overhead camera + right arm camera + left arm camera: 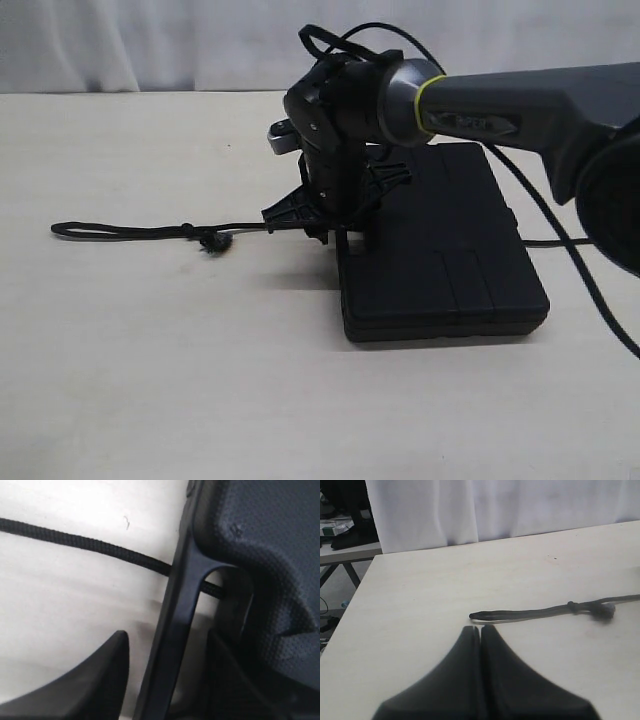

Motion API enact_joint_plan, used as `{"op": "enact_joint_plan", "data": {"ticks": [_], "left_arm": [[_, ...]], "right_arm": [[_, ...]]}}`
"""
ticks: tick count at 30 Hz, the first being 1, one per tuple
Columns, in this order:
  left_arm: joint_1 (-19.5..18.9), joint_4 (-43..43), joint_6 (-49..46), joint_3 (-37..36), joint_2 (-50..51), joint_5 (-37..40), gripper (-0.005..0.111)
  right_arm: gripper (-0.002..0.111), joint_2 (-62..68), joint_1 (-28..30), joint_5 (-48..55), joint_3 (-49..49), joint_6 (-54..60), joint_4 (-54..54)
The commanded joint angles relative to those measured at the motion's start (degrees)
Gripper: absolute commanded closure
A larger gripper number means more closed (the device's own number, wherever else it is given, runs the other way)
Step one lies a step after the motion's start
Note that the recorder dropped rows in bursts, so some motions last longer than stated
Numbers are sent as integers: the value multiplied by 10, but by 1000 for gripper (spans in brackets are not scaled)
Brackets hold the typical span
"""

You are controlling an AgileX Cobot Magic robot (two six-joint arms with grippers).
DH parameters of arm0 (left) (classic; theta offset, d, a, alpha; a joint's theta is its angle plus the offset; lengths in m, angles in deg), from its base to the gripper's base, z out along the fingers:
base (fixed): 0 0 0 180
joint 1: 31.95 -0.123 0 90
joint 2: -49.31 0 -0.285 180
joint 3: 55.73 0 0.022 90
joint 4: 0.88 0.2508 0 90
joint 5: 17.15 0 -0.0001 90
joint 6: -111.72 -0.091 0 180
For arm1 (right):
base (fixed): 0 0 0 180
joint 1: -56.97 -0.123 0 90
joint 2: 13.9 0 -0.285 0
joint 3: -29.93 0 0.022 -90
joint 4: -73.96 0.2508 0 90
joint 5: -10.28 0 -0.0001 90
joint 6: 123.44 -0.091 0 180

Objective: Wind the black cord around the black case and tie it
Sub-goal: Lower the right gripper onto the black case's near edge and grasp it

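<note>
The left gripper (479, 628) is clenched on nothing. Just beyond its fingertips on the table (420, 590) lies the looped end of the black cord (530, 612). The cord stretches left to right toward the black case (440, 250) and passes under the handle (175, 620). The right gripper (167, 634) straddles that handle, jaws parted.
</note>
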Motion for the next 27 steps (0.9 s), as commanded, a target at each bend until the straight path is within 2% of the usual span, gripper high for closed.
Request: {"op": "enact_joint_plan", "data": {"ticks": [1, 5, 27], "left_arm": [[4, -4, 0, -2, -2, -7, 107], [4, -4, 0, -2, -2, -7, 107], [4, -4, 0, -2, -2, -7, 107]], "right_arm": [[68, 11, -1, -6, -2, -5, -9], [75, 24, -1, -6, -2, -5, -7], [75, 4, -1, -4, 7, -5, -7]]}}
